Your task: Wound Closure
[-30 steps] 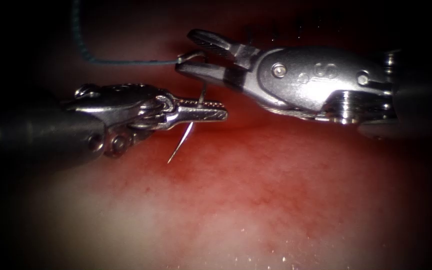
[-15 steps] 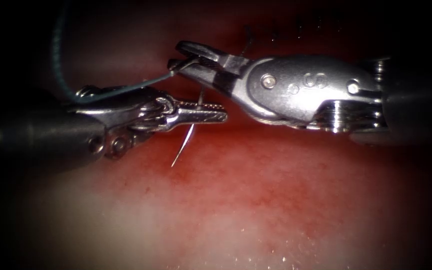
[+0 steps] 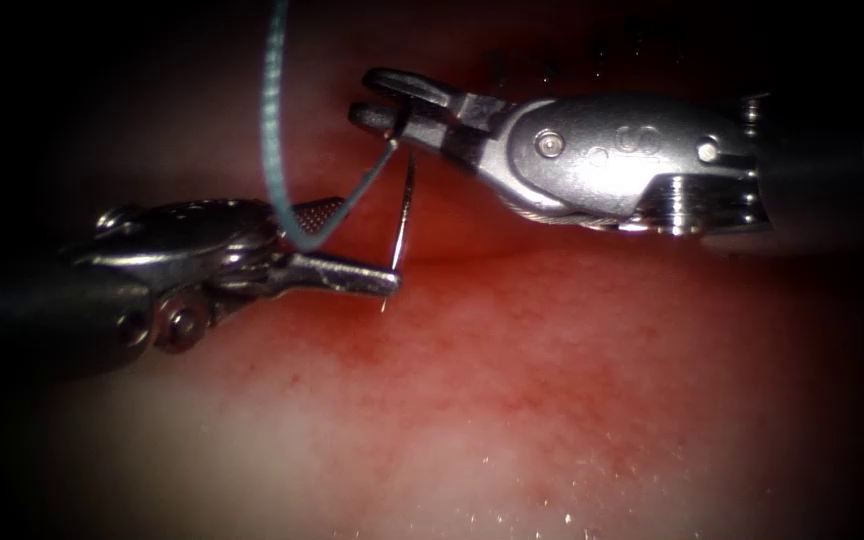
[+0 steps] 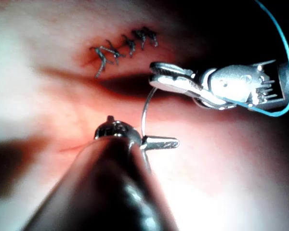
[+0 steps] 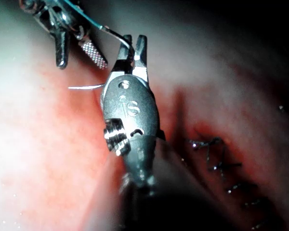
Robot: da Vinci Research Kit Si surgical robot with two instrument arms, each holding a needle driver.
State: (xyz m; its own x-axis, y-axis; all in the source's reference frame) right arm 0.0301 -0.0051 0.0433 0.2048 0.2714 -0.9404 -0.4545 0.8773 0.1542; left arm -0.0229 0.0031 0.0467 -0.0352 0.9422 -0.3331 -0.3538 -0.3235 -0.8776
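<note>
While the right tool [image 3: 377, 100] grips the thin, stiff, slippery needle [image 3: 404, 205] at its thread end, clear of the tissue [image 3: 552, 400], the left tool [image 3: 352, 245] gapes empty.

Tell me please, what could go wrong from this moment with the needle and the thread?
1. The right gripper is shut on the needle at its tail end, beside the thread. Held so far back, the needle may swivel or slip.
2. The thread loops across the open left gripper, where it could get pinched or snagged.
3. The needle's point hangs free of the tissue, close to the left gripper's lower jaw. A bump might knock it off line.
</note>
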